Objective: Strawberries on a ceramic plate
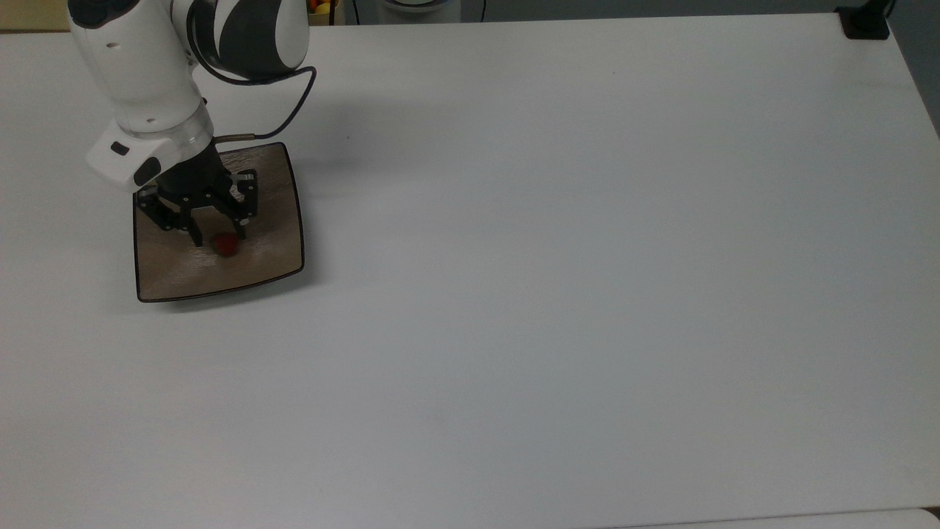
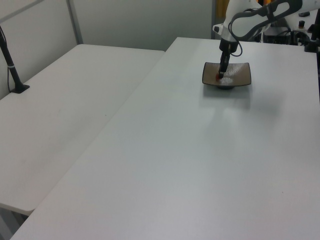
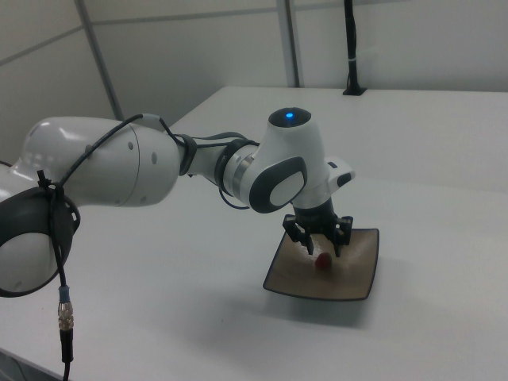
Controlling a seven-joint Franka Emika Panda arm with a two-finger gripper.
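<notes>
Red, tiny strawberry (image 1: 225, 245) lies on the glossy tan ceramic plate (image 1: 264, 268) under the released black two-finger tool (image 1: 218, 239); likely light and soft, best pinched gently across its sides.

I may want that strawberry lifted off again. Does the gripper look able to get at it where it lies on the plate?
Probably yes. The gripper hangs right over the strawberry with its fingers spread, one to each side. The strawberry lies alone near the middle of the ceramic plate, with nothing else beside it.

I am seeing white arm (image 3: 103, 167) casing, dark grey joint bands, blue indicator light, black cable, black gripper (image 1: 218, 239) linkage.
</notes>
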